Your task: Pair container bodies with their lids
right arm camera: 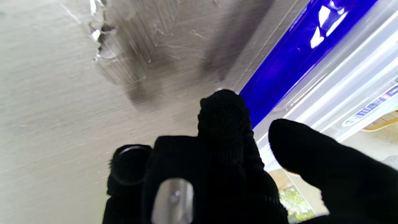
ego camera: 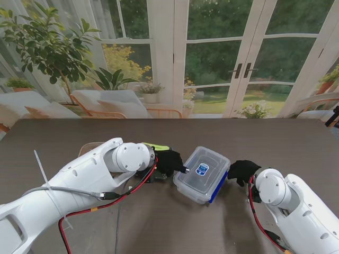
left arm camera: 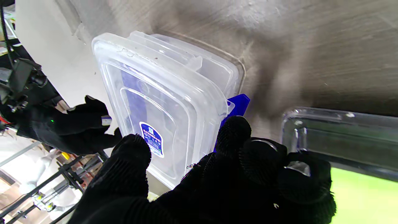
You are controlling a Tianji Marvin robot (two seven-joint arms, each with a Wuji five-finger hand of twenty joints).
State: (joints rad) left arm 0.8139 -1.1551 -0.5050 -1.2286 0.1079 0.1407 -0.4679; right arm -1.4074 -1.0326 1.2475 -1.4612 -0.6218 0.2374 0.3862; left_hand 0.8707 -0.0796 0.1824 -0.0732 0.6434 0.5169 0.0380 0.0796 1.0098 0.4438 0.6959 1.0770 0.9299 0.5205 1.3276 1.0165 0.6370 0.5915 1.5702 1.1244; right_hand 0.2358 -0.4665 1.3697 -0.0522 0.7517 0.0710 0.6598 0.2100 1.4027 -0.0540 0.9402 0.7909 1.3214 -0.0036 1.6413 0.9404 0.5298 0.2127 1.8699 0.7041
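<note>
A clear lidded container (ego camera: pixel 202 173) with a blue label and blue side clasps (ego camera: pixel 217 191) sits skewed at the table's middle. My left hand (ego camera: pixel 169 161) is at its left end. In the left wrist view the thumb (left arm camera: pixel 133 155) lies over the lid (left arm camera: pixel 161 102) and the fingers (left arm camera: pixel 233 130) reach a blue clasp (left arm camera: pixel 238 105), so the end sits between them. My right hand (ego camera: pixel 242 170) rests at the container's right corner. Its curled fingers (right arm camera: pixel 224 124) and separate thumb sit beside the blue clasp (right arm camera: pixel 295 59), holding the container's edge between them.
Behind my left hand lies a second clear container (left arm camera: pixel 339 133) with a yellow-green part (ego camera: pixel 156 146). A tan object (ego camera: pixel 87 148) shows past my left forearm. The dark table (ego camera: pixel 275 137) runs back to a window wall.
</note>
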